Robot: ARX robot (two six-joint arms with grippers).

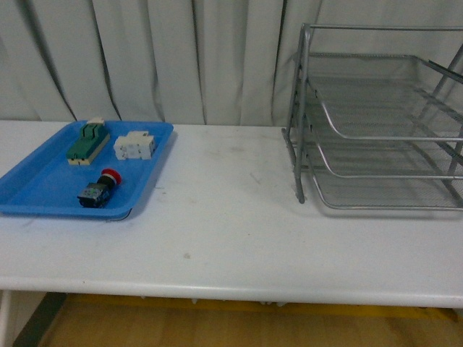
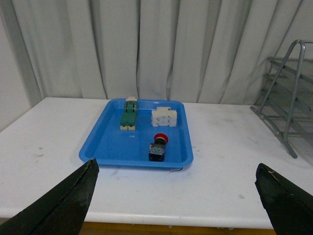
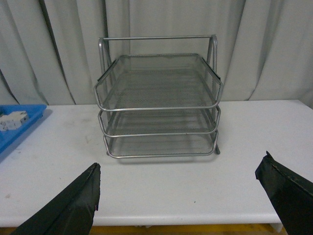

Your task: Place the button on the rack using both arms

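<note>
The button [image 1: 99, 188] has a red cap and a black and blue body. It lies on its side in the blue tray [image 1: 36, 189] at the table's left, and also shows in the left wrist view [image 2: 158, 147]. The silver three-tier wire rack [image 1: 383, 123] stands at the table's right; it fills the right wrist view [image 3: 159, 105]. My left gripper [image 2: 176, 188] is open and empty, back from the table's front edge, facing the tray. My right gripper [image 3: 178, 188] is open and empty, facing the rack's open front. Neither arm shows in the front view.
In the blue tray [image 2: 105, 142] a green and beige block [image 1: 87, 142] and a white terminal block [image 1: 134, 146] lie behind the button. White curtains hang behind the white table [image 1: 231, 217]. The rack's edge [image 2: 286, 107] shows in the left wrist view.
</note>
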